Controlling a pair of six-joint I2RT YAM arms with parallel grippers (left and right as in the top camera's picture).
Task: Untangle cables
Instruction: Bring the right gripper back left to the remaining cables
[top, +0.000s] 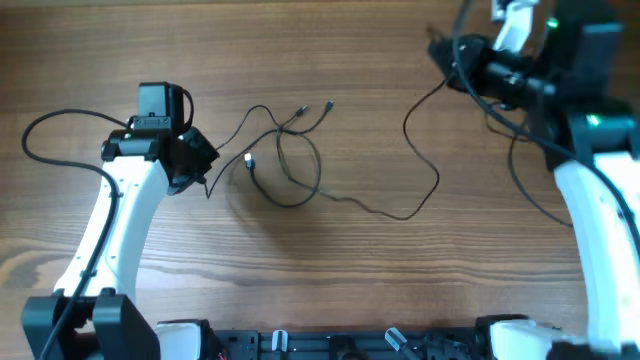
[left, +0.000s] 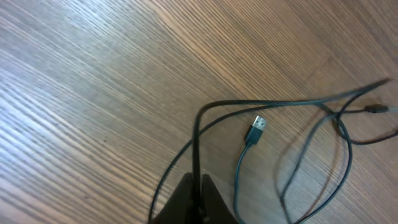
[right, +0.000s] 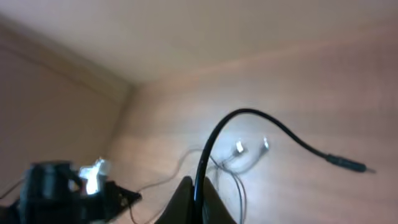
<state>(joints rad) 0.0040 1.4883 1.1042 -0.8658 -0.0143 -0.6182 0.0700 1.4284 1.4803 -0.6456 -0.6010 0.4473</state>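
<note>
Your cables (top: 319, 168) lie mostly at the middle of the counter (top: 330, 290). They form a loose loop with thin ends (top: 328, 104) fanning off toward 1 o'clock. From the loop's 4 o'clock side a single long strand (top: 436, 178) snakes away and then climbs toward 1 o'clock. Your left fingers (left: 181, 201) are at 9 o'clock from the loop, just beside it, and they are pressed together on one strand. In the left wrist view that strand rises straight out of the closed tips and bends over toward 3 o'clock, where it meets the rest of the tangle. A USB plug (left: 257, 129) lies flat on the wood just past those tips, at their 1 o'clock and apart from them, with its cord curving back toward 6 o'clock. Your right fingers (right: 180, 205) are far off at 1 o'clock on the counter, well apart from the loop and raised above the wood. They are pinched shut on the long strand. In the right wrist view the strand arches up from the tips and droops toward 3 o'clock, ending in a slim dark plug end (right: 346, 164) that hangs free. Below it that view is blurred, and you can make out only two small bright tips (right: 239, 147) in the tangle and your left arm (right: 56, 186) at 8 o'clock.
</note>
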